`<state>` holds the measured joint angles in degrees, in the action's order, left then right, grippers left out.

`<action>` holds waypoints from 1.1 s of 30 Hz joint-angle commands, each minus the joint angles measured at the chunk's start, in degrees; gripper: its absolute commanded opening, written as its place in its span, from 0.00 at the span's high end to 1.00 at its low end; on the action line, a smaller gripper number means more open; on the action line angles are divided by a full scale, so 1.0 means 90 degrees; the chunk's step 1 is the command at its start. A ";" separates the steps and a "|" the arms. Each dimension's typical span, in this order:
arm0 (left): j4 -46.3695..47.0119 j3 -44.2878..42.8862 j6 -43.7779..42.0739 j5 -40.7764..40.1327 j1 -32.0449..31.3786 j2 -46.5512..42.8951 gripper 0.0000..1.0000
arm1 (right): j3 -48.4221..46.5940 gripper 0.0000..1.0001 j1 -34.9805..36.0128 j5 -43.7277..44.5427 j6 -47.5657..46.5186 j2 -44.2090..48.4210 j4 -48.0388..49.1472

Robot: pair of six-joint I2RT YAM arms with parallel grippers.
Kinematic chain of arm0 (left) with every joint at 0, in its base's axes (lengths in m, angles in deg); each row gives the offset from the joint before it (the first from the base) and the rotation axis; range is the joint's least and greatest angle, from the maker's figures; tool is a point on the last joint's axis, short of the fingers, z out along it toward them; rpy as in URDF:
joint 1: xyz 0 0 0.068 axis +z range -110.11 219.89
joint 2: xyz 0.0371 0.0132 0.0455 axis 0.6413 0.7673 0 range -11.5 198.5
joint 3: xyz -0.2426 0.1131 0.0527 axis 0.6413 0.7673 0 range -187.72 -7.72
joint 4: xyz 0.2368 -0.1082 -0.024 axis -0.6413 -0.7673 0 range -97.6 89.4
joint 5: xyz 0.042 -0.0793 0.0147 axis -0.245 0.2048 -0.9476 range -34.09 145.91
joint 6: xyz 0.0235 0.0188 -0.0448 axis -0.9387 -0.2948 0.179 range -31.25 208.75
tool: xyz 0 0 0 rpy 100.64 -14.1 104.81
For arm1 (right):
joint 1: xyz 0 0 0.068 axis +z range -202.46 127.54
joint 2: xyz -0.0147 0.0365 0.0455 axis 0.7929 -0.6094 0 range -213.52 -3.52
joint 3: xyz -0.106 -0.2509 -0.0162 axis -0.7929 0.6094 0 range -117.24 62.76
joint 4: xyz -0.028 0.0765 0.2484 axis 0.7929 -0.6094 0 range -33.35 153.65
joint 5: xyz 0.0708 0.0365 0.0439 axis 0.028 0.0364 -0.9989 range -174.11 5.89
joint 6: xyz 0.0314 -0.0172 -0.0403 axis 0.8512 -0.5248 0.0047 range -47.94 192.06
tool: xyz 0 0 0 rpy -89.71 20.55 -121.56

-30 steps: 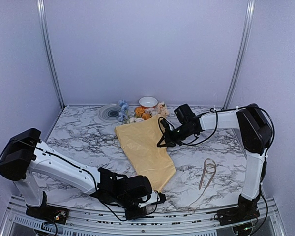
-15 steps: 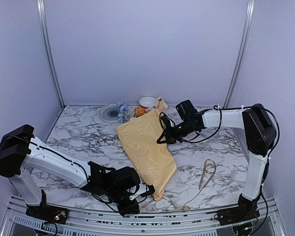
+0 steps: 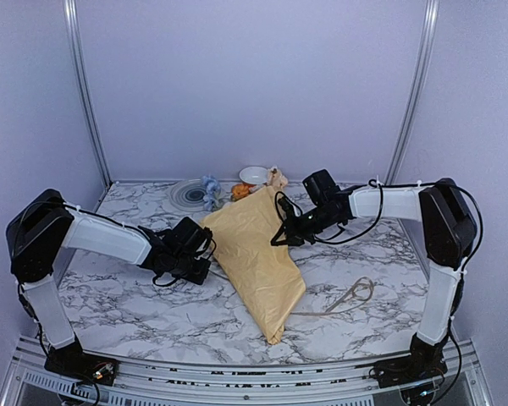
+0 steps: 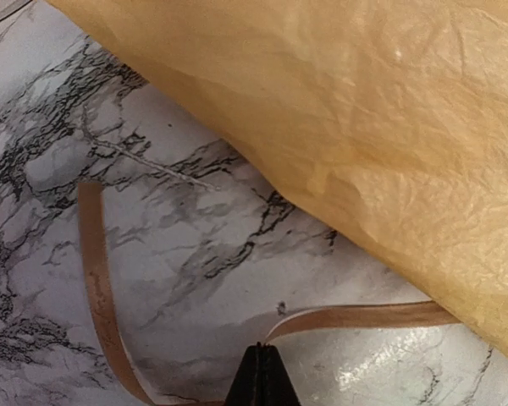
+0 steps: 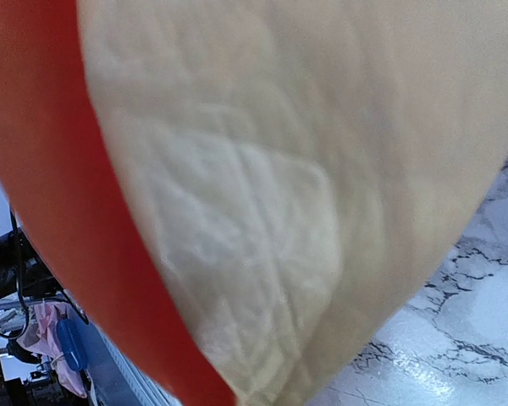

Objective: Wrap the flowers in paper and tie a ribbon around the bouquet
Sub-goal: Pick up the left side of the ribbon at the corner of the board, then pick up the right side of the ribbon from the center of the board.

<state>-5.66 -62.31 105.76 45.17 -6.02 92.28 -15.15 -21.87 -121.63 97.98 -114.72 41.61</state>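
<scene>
Top external: bouquet (image 3: 258,254) lies mid-frame on marble surface (image 3: 127,288), flowers (image 3: 237,191) at its upper end. Ribbon (image 3: 349,296) trails lower right and runs under it. Left claw (image 3: 201,264) pinches ribbon, frame left of cone; right claw (image 3: 279,238) clamps bouquet's right paper edge.

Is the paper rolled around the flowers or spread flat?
Rolled: the paper forms a cone, narrow end nearest, flowers poking from its wide far end.
</scene>
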 commanded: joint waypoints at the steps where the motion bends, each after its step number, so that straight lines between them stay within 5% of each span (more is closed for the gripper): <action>1: -0.0890 0.0387 0.0500 -0.0812 0.0359 -0.0006 1.00 | 0.0000 1.00 -0.0078 0.0057 0.0062 0.0260 0.0121; 8: -0.0620 0.1132 0.0908 -0.2057 0.0726 -0.2183 1.00 | 0.0579 1.00 -0.0076 0.0009 0.0160 0.0263 0.0495; 17: -0.0048 0.0840 0.0048 -0.1223 0.0374 -0.3464 1.00 | 0.1153 1.00 -0.0058 -0.0073 0.0362 0.0058 0.1118; 23: 0.0107 -0.0506 -0.0384 -0.1252 -0.0604 -0.2563 1.00 | 0.1355 1.00 -0.0050 -0.0089 0.0389 -0.0101 0.1295; 33: -0.0021 -0.3063 -0.0350 0.0185 -0.1050 0.1278 1.00 | 0.1699 1.00 -0.0012 -0.0004 0.0507 -0.0181 0.1576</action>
<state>-2.16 -83.60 103.84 41.89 -12.84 95.17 -0.53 -22.00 -121.54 102.06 -115.35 54.22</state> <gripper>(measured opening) 0.003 0.006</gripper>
